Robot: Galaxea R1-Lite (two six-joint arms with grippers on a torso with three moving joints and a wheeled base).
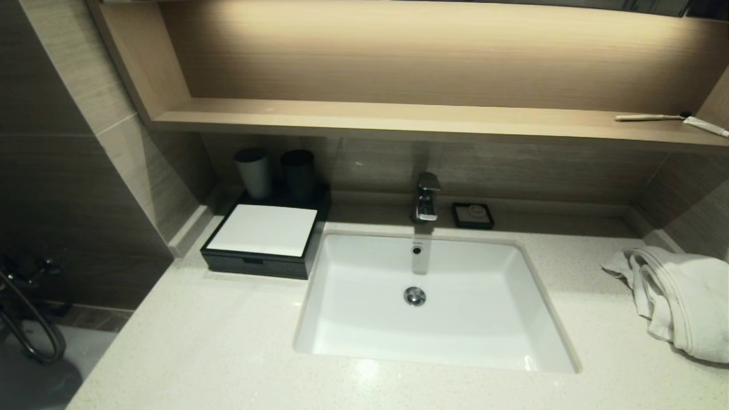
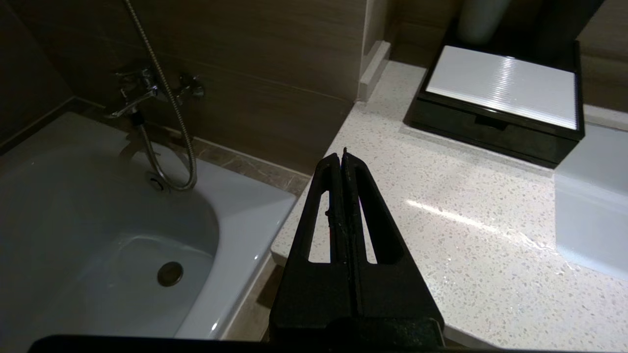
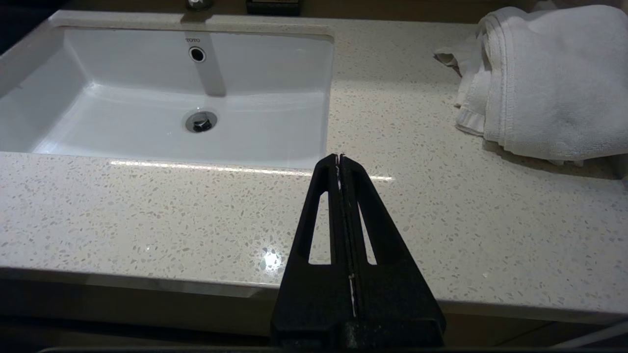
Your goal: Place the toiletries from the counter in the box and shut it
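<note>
Two end effectors show only in their own wrist views, and we see both pressed fully together with nothing between the fingers. The left end effector (image 2: 342, 156) hangs over the near left corner of the desk (image 2: 441, 206), at the edge where the speckled stone meets the bathtub (image 2: 98, 235) beside it, well short of the box (image 2: 500, 127). The right end effector (image 3: 339, 158) hovers above the front of the desk, just in front of the basin's (image 3: 147, 98) near right corner, and touches nothing.

Moving outward, we find the box at the back left of the desk, next to the left rim of the basin, its white top panel flat and its drawer front flush with the black body, so it stands shut. Two dark cups (image 1: 276, 172) stand just behind it against the wall. We see no packets lying on the desk in any view. The faucet (image 1: 426, 197) rises behind the basin, with a small black soap dish (image 1: 472, 216) just to its right. A crumpled white towel (image 1: 678, 299) lies on the right end of the desk. On the wooden shelf (image 1: 398, 121) above, at its far right, lie a toothbrush (image 1: 649, 117) and a white tube (image 1: 706, 126)
</note>
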